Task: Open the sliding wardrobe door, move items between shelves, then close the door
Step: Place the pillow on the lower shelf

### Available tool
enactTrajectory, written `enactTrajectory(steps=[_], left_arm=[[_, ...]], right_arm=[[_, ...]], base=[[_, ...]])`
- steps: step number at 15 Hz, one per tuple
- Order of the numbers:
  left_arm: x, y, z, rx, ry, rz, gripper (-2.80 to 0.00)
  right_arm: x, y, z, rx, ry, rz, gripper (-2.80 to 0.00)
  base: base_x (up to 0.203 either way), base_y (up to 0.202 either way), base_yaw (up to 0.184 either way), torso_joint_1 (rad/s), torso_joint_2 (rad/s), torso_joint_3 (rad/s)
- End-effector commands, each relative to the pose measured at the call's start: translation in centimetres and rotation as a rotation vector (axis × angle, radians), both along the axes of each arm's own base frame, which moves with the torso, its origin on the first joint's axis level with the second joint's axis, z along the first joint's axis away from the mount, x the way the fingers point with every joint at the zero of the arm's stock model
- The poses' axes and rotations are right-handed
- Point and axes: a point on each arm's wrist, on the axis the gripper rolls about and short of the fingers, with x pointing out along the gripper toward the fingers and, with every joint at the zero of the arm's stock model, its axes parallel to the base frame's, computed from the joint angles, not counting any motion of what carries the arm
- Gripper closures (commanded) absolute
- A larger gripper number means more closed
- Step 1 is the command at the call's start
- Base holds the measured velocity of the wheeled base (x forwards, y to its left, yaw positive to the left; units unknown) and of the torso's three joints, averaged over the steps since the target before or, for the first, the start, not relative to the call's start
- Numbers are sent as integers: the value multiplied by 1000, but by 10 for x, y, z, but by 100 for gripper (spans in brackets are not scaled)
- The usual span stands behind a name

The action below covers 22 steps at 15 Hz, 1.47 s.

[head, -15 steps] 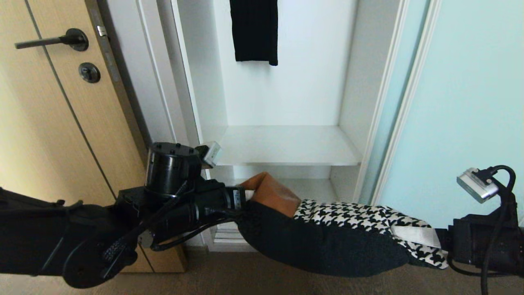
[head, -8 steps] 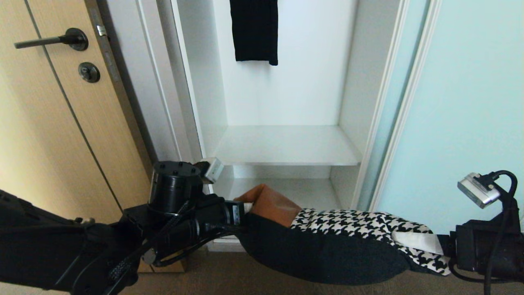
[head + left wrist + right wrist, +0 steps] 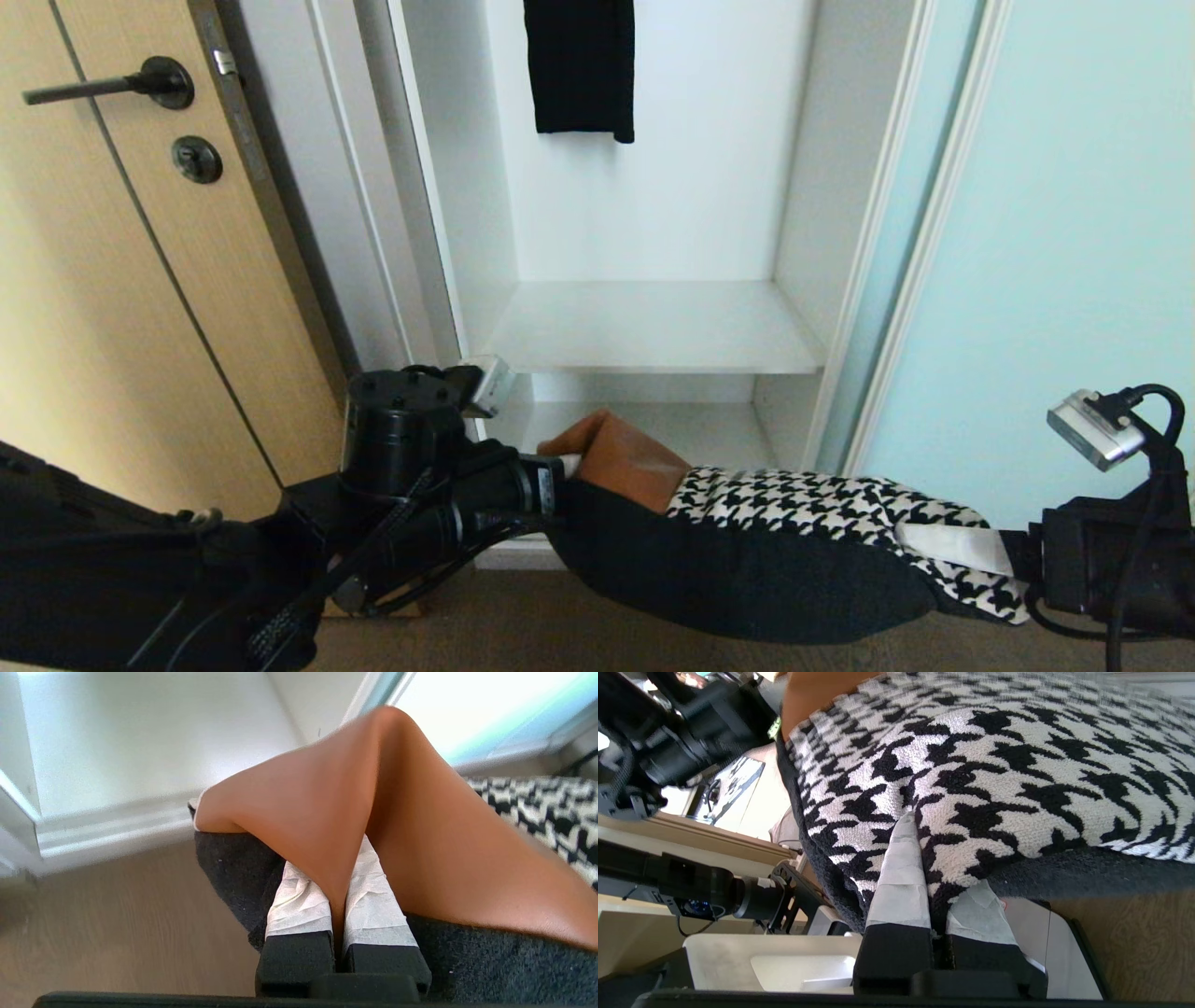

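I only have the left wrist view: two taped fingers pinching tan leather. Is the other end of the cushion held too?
Observer: Yes. The right gripper is shut on the houndstooth end of the cushion; the right wrist view shows a fold of fabric between its taped fingers.
Operator: Is the cushion on a shelf?
Observer: No. In the head view it hangs between the left gripper and the right one, in front of the wardrobe opening, above the wood floor.
Operator: Upper shelf free?
Observer: The head view shows nothing lying on the white upper shelf; a black garment hangs above it.
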Motion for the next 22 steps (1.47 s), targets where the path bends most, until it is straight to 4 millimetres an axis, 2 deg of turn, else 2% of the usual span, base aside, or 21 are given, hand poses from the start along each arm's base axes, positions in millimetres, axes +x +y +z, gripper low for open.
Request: enactTrajectory(steps=[1, 10, 18, 22], left_arm=[[-6, -4, 3, -4, -9, -13, 0], [-7, -4, -5, 7, 11, -6, 0], [-2, -6, -15, 30, 29, 24, 0], [0, -7, -11, 24, 15, 34, 0]], right_arm=[[3, 1, 2, 5, -4, 3, 0], [23, 5, -3, 39, 55, -14, 0], [29, 6, -6, 40, 61, -14, 0], [29, 7, -8, 38, 66, -11, 0]], base=[[0, 0, 0, 2, 2, -159], [0, 0, 0, 2, 4, -193], [0, 0, 0, 4, 4, -202], [0, 0, 0, 2, 3, -195]])
